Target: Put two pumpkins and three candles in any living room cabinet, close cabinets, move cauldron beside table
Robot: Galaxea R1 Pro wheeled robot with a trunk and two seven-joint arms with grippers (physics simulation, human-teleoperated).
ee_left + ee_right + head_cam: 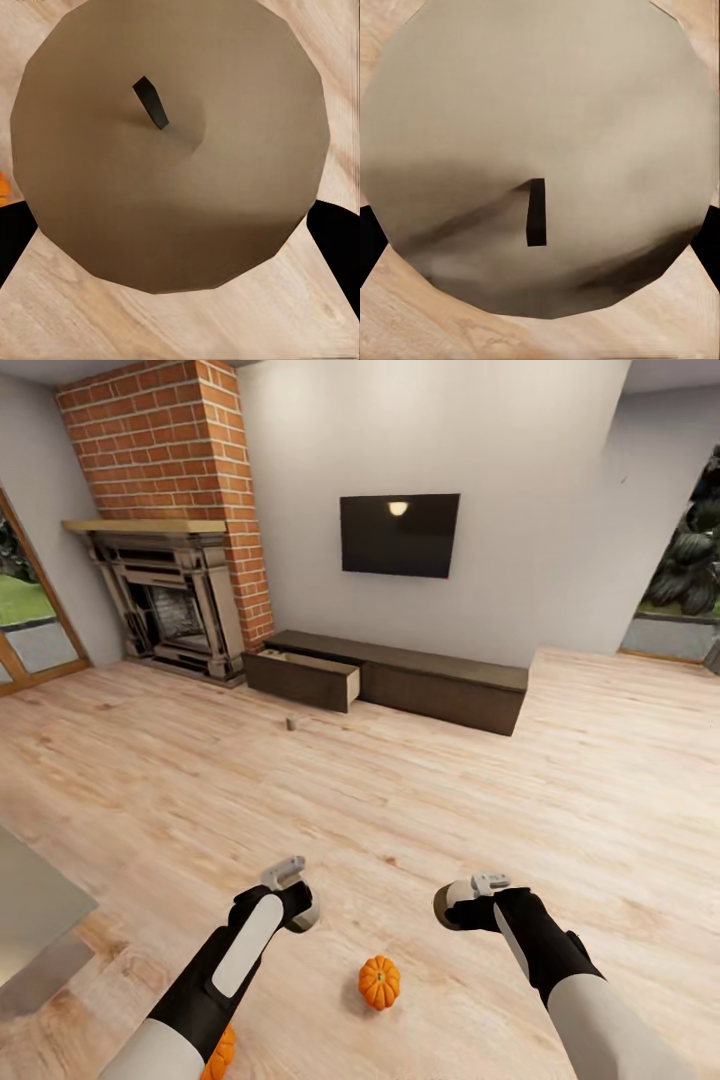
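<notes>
Grippers [375, 900] apart, pumpkin [380, 982] between, nearer

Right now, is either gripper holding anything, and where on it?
Each gripper holds a candle: the left candle and the right candle, both gripped by their sides, wick ends facing the wrist cameras.

Small round orange ribbed pumpkin [380, 982] upright on floor; second pumpkin [221, 1052] half hidden behind arm. Small grey stubby candle [292, 724] near long dark-brown cabinet [440, 682], left drawer open.
</notes>
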